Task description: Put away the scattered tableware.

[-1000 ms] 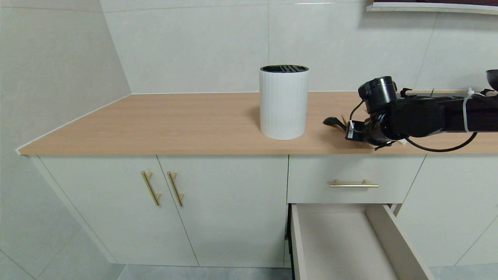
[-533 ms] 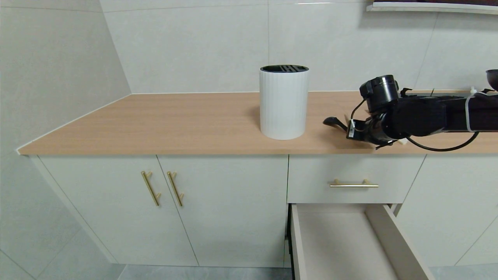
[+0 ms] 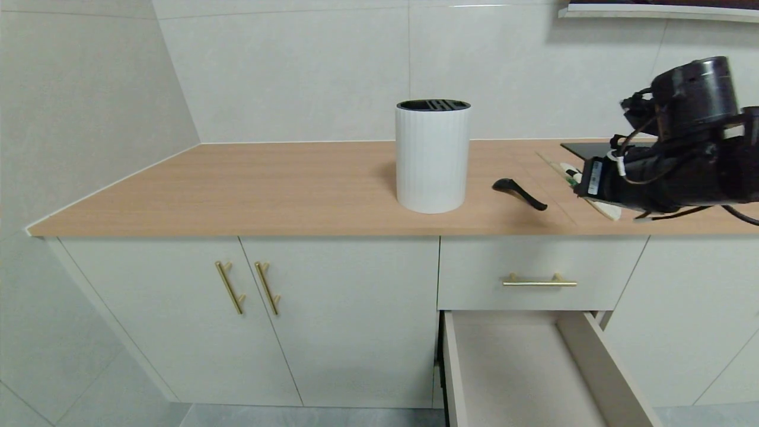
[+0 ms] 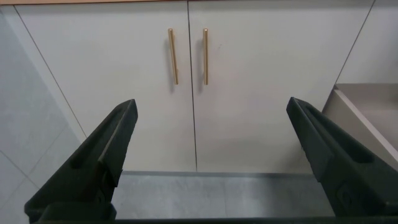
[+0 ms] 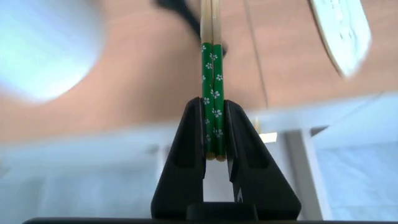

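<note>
The pair of chopsticks [image 5: 211,81], pale wood with green flower-printed ends, was clamped by those ends between the closed jaws of the right gripper [image 5: 211,134], over the right part of the wooden countertop [image 3: 267,184]. A black spoon [image 3: 519,193] lay near the white ribbed utensil holder [image 3: 433,160], not touching it. The lower drawer [image 3: 449,367] stood open. The left gripper [image 4: 211,155] faced the cabinet doors [image 4: 249,93] with its jaws spread wide.

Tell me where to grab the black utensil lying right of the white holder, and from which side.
Take the black utensil by its thin straight handle, about midway, coming from above with the jaws across it. It lies flat on the countertop, so a top approach likely fits best; the curved end nearest the white holder looks broader.
</note>
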### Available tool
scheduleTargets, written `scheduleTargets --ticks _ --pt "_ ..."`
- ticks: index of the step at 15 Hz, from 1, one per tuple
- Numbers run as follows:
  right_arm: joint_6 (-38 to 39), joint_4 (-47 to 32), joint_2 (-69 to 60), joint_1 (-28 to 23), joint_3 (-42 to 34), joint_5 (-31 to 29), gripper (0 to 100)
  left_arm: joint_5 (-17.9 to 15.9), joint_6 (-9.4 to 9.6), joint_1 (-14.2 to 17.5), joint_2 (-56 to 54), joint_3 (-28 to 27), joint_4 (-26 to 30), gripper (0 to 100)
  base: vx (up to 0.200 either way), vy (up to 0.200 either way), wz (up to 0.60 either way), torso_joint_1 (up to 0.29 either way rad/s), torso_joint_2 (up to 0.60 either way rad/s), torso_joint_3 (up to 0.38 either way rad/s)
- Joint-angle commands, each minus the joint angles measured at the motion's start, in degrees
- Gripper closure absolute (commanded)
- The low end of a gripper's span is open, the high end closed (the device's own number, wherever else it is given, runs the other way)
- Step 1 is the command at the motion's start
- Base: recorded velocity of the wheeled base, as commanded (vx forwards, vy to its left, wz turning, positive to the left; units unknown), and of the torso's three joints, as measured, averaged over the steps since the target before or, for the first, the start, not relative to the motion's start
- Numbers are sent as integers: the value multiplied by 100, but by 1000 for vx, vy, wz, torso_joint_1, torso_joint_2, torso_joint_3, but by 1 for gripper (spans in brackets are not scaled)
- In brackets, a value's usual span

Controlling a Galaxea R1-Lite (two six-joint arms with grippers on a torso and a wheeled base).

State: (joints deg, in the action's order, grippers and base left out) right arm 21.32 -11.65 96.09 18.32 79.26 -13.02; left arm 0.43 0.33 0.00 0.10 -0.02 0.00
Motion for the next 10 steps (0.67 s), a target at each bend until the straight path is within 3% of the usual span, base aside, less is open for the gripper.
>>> scheduleTargets --ticks 1,3,5,6,10 --pt "-93 -91 -1707 13 -1194 616 100 1 2 0 8 2 0 0 0 0 0 0 0 0" --pt "-155 -768 -2322 22 -1414 1003 100 1 2 0 8 2 0 0 0 0 0 0 0 0" --pt "-357 -1717 -2929 31 -1387 2111 100 1 2 0 8 2 0 0 0 0 0 0 0 0" --pt "-392 -1840 -2999 31 -1387 2330 100 1 2 0 8 2 0 0 0 0 0 0 0 0" --pt "-919 -2051 -2885 40 -1677 2445 100 1 2 0 8 2 0 0 0 0 0 0 0 0"
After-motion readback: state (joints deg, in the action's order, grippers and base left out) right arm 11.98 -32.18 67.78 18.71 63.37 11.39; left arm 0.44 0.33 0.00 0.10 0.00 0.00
